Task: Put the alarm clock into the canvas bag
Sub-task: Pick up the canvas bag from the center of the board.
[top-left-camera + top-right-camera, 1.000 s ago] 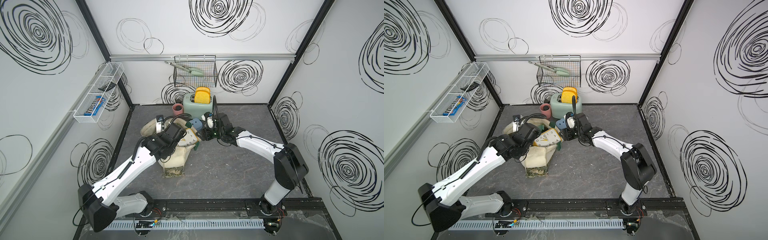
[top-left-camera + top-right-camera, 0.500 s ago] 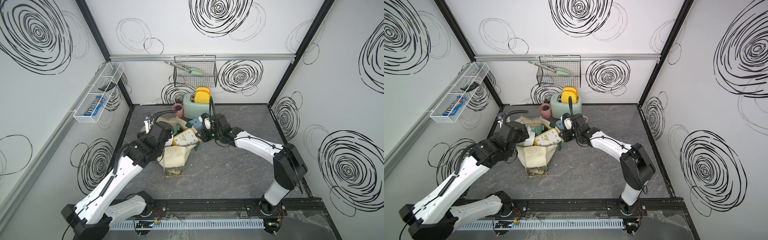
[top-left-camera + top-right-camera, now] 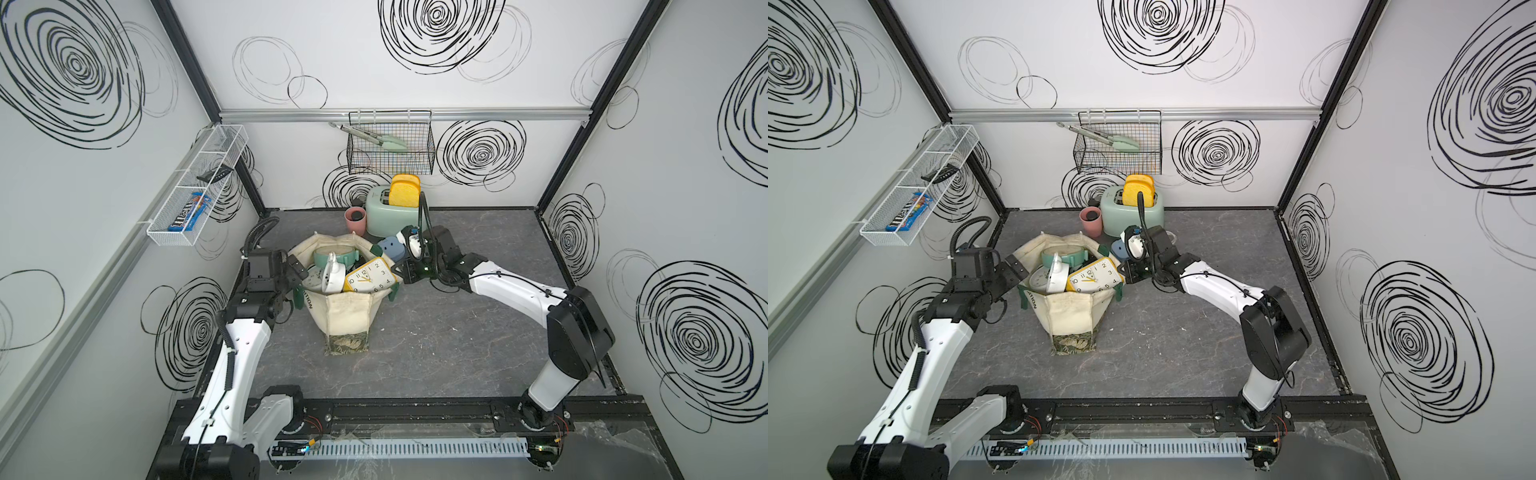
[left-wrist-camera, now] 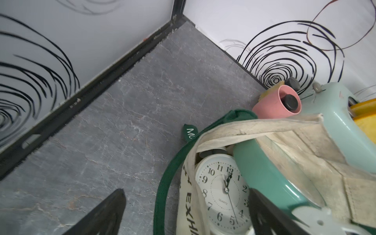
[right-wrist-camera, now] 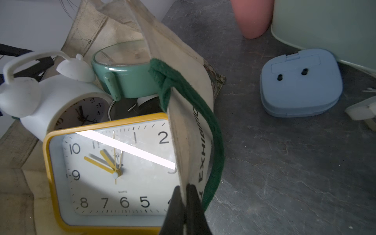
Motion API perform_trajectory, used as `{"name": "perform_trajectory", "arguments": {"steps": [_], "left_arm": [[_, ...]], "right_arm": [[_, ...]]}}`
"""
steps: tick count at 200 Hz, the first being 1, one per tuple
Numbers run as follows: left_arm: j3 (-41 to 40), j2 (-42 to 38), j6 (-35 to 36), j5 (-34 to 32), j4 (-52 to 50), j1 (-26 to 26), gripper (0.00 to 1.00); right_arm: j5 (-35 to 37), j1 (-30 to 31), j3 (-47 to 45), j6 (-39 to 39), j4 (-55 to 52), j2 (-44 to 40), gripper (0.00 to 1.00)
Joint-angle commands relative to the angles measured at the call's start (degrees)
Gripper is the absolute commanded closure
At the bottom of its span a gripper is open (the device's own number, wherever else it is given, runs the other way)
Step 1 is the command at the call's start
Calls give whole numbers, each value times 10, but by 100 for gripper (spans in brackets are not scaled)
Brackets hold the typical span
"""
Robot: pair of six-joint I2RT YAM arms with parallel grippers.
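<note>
The cream canvas bag (image 3: 349, 316) (image 3: 1071, 316) stands in the middle of the floor with its mouth open. A yellow square alarm clock (image 3: 370, 279) (image 3: 1093, 279) (image 5: 114, 173) rests face up in the mouth. A white twin-bell clock (image 3: 328, 278) (image 4: 223, 191) and a green round clock (image 3: 334, 254) (image 5: 126, 81) lie in the bag beside it. My left gripper (image 3: 297, 276) (image 4: 186, 192) hangs open at the bag's left edge, with the rim and green handle between its fingers. My right gripper (image 3: 399, 277) (image 5: 184, 186) is shut on the bag's right rim (image 5: 183, 61).
A blue clock (image 3: 390, 248) lies face down on the floor behind the bag, with a white clock (image 3: 409, 245) beside my right wrist. A mint toaster (image 3: 388, 212) and pink cup (image 3: 355, 219) stand at the back wall. A wire basket (image 3: 390, 149) and wire shelf (image 3: 199, 187) hang on the walls.
My left gripper opened, left the yellow clock in the bag's mouth and drew back to the left. My right gripper stayed shut on the bag's right rim.
</note>
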Motion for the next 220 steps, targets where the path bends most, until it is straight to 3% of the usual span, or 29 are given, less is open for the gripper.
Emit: {"name": "perform_trajectory", "arguments": {"steps": [1, 22, 30, 45, 61, 75, 102, 117, 167, 220], "left_arm": [[-15, 18, -20, 57, 65, 22, 15], [-29, 34, -24, 87, 97, 35, 35], [-36, 36, -24, 108, 113, 36, 50], [-46, 37, -17, 171, 150, 34, 67], [-45, 28, -17, 220, 173, 15, 100], [-25, 10, -18, 214, 167, -23, 100], [65, -14, -2, 127, 107, -113, 100], [118, -11, 0, 103, 62, -126, 100], [194, 12, 4, 142, 34, -140, 100], [249, 71, -16, 128, 82, -312, 100]], "right_arm": [[-36, -5, 21, 3, 7, -7, 100], [-57, -10, 26, 9, 10, -8, 100], [-64, -11, 31, 11, 13, -10, 100], [-70, -6, 47, 14, 14, -20, 100], [-78, 4, 68, 19, 22, -35, 100], [-83, 15, 93, 30, 32, -41, 100], [-86, 23, 146, 46, 30, -46, 100], [-75, 8, 160, 49, 15, -55, 100], [-76, -83, 128, 61, -32, -141, 100], [-100, -234, 68, 65, -86, -263, 100]]}}
